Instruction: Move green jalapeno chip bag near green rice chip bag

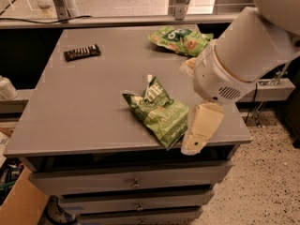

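The jalapeno bag (157,111) is lying crumpled near the table's (84,107) front edge, well apart from the rice bag (179,39). The gripper (201,130) is hanging just beside its right end, spread open. Light, crinkly, likely slippery: pinching a raised fold seems best.

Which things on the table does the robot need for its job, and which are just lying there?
For the job:
green jalapeno chip bag, middle of the table
green rice chip bag, far side
gripper, at the front right edge, beside the jalapeno bag

Just lying about:
dark snack bar, far left
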You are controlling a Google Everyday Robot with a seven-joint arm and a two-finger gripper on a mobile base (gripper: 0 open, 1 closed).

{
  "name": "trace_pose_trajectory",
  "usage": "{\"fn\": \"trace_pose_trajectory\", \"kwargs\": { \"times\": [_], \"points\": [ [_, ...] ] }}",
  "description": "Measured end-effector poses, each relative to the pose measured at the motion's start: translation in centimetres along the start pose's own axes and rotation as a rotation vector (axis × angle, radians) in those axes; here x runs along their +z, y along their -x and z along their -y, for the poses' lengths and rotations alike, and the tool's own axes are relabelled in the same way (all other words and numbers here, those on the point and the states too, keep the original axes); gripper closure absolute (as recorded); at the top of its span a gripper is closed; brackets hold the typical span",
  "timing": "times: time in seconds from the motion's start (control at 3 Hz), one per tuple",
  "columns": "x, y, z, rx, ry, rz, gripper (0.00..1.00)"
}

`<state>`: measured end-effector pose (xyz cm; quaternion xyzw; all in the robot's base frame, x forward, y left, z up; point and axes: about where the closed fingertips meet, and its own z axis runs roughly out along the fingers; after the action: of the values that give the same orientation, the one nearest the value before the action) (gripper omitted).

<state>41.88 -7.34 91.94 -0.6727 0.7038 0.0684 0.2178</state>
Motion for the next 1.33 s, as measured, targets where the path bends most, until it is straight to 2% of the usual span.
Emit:
{"fn": "trace_pose_trajectory", "kwargs": {
  "times": [0.67,1.0,1.33],
  "points": [
    [5.2,-4.1,3.4,0.164,-0.060,0.115,0.00],
    [7.8,-4.7,4.7,0.243,-0.043,0.139,0.00],
    [9.7,-4.3,4.5,0.292,-0.007,0.148,0.15]
  ]
}}
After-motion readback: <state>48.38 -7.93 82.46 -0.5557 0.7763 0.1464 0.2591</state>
